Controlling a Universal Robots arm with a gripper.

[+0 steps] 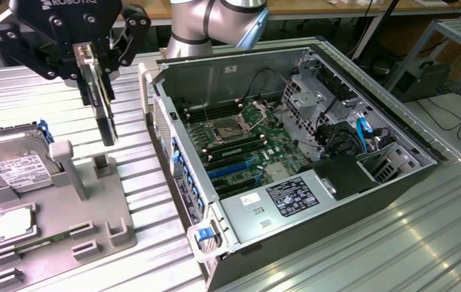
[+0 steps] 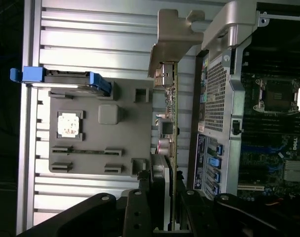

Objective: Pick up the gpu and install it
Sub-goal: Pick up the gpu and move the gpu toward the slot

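1. Holding the thin flat black gpu card (image 1: pixel 106 118) tight, the black gripper (image 1: pixel 92 70) hangs it on edge over the table beside the grey plastic tray (image 1: pixel 92 213).
2. Best to hold it upright, away from the wall of the open black computer case (image 1: pixel 336 243).

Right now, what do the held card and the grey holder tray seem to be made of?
The gpu: likely circuit board, green edge visible, with a dull silver metal-looking bracket. The holder tray: probably plastic, matte grey, uniform moulded shapes.

Silver-grey arm (image 1: pixel 214 24), black screw-studded fingers (image 1: pixel 28 52)
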